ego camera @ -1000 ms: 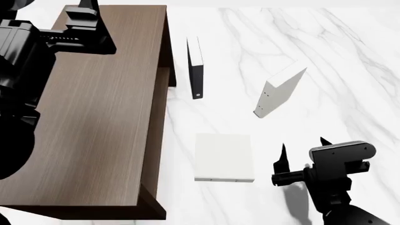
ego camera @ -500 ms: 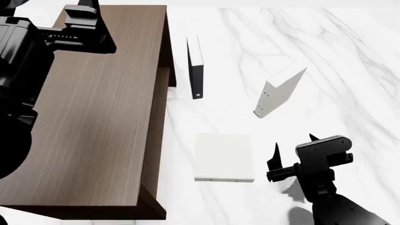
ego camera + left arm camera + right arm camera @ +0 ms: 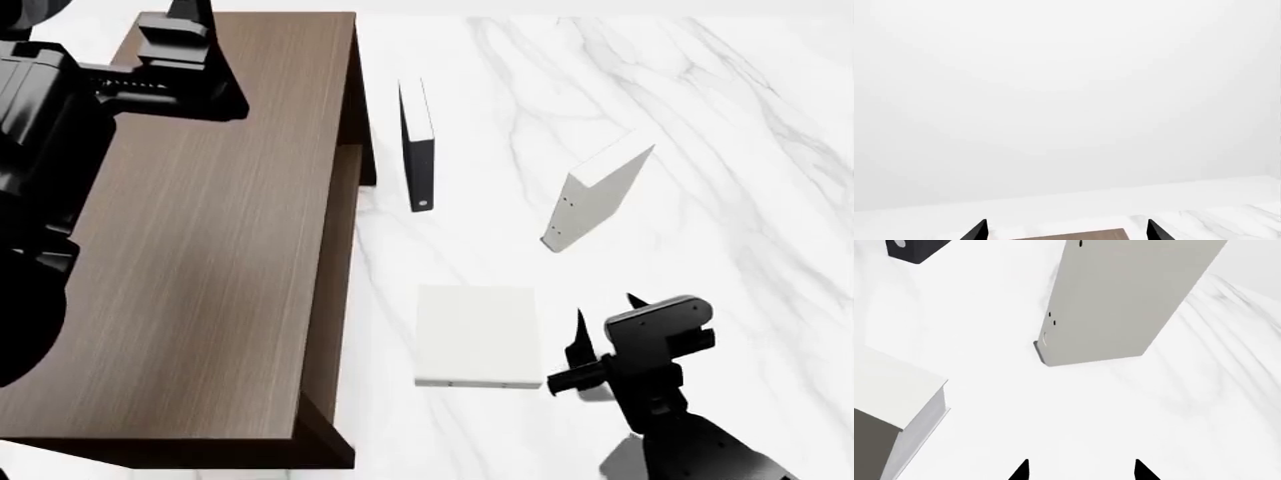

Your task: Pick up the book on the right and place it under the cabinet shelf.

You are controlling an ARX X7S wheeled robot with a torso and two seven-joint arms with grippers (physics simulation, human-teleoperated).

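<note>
The book (image 3: 478,335) lies flat on the marble, thin, nearly square and plain pale grey-white. My right gripper (image 3: 605,307) hovers open just to its right, apart from it, with nothing between its fingers. In the right wrist view the gripper (image 3: 1081,469) shows two dark fingertips over bare marble, and the book (image 3: 887,385) sits off to one side. The dark brown cabinet (image 3: 227,250) fills the left; its top board hides the cabinet shelf. My left gripper (image 3: 187,20) is held open above the cabinet's far end, also empty (image 3: 1066,229).
A thicker white book (image 3: 594,198) with small dots on its spine stands tilted beyond the right gripper, large in the right wrist view (image 3: 1121,300). A black book (image 3: 418,145) with white pages stands near the cabinet's open side. The marble table (image 3: 747,150) stretches right.
My right gripper has moved left and slightly forward, closing in on the pale book's right edge. The left arm and the books have not moved.
</note>
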